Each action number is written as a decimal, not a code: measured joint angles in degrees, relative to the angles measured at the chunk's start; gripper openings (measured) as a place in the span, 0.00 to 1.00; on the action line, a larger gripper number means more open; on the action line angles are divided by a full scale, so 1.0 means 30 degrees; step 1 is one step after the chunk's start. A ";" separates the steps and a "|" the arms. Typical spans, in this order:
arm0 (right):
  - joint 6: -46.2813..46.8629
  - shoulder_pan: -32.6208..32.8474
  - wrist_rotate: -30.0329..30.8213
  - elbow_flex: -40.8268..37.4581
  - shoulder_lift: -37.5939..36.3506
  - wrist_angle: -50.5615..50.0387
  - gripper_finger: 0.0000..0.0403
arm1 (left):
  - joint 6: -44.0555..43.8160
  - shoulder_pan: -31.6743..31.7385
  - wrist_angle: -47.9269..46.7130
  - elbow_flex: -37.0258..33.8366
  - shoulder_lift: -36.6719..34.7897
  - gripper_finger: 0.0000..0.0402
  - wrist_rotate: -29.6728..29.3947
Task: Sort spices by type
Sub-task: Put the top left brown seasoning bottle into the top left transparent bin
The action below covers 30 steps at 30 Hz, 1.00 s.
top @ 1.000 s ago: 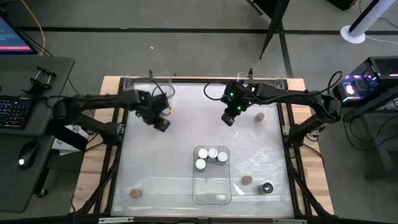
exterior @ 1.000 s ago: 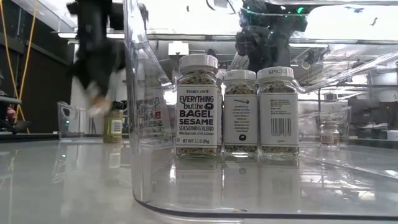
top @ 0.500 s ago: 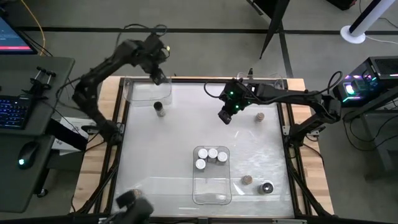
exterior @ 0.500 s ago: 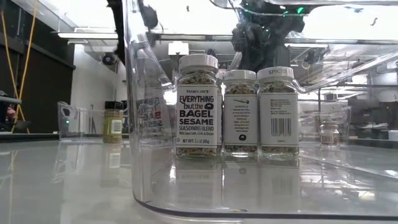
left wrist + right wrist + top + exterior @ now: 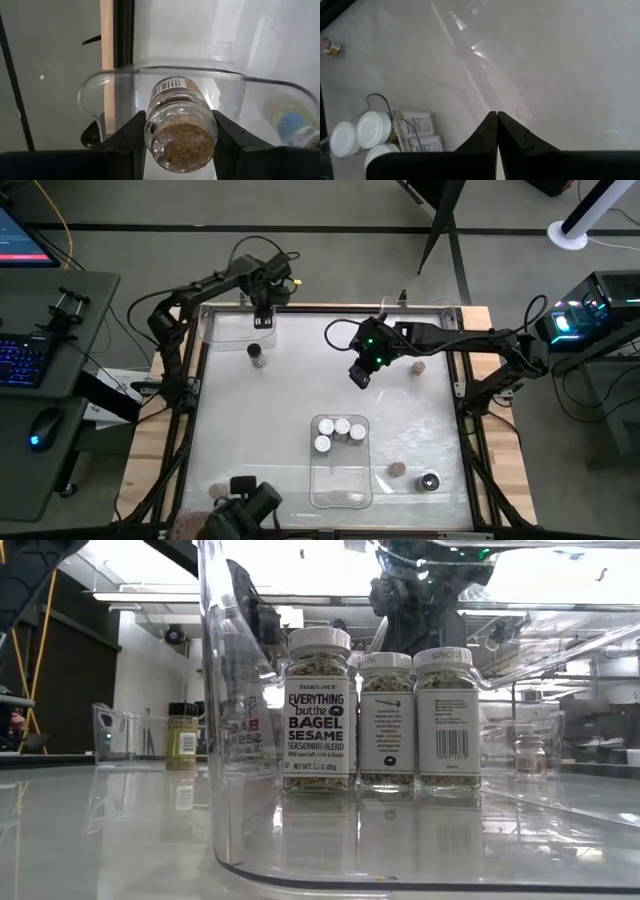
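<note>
From above, my left gripper hangs over the far-left tray, with four white-capped jars in the middle tray. Left wrist: fingers clamp a jar over that tray's rim, so I'd guess the drop-off comes next. Right wrist: my right gripper is pinched closed, holding nothing.

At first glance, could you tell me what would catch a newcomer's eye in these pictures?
Probably the four white-capped spice jars standing together in the clear plastic tray mid-table. Next, the left gripper at the far-left corner, clamped on a small clear spice jar above another clear tray. The right gripper hovers shut and empty over bare table.
</note>
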 joint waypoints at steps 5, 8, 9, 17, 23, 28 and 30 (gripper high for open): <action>0.0460 0.0364 0.0288 0.0000 0.0003 0.0107 0.00 | 0.0639 0.0177 0.0369 0.0000 0.1164 0.33 -0.0466; 0.0800 0.0626 0.0281 0.0000 0.0003 0.0150 0.00 | 0.0475 0.0235 0.0383 0.0000 0.1650 0.33 -0.1303; 0.0935 0.0725 0.0288 0.0000 0.0003 0.0162 0.00 | 0.0422 0.0299 0.0429 -0.0007 0.1689 0.33 -0.1227; 0.0997 0.1449 0.0556 0.0000 0.0003 0.0259 0.00 | -0.0544 0.0747 0.0307 -0.0007 0.0990 0.33 -0.0018; 0.1143 0.1766 0.1441 0.0000 0.0003 0.0261 0.00 | -0.0720 0.1194 0.0371 -0.0284 -0.0201 0.33 0.1825; 0.1490 0.1769 0.1541 0.0000 0.0003 0.0266 0.00 | -0.0507 0.1712 0.1833 -0.4079 -0.1945 0.33 0.1822; 0.1580 0.1776 0.1801 0.0000 0.0003 0.0310 0.00 | -0.0488 0.1751 0.3507 -0.5842 -0.3130 0.33 0.1702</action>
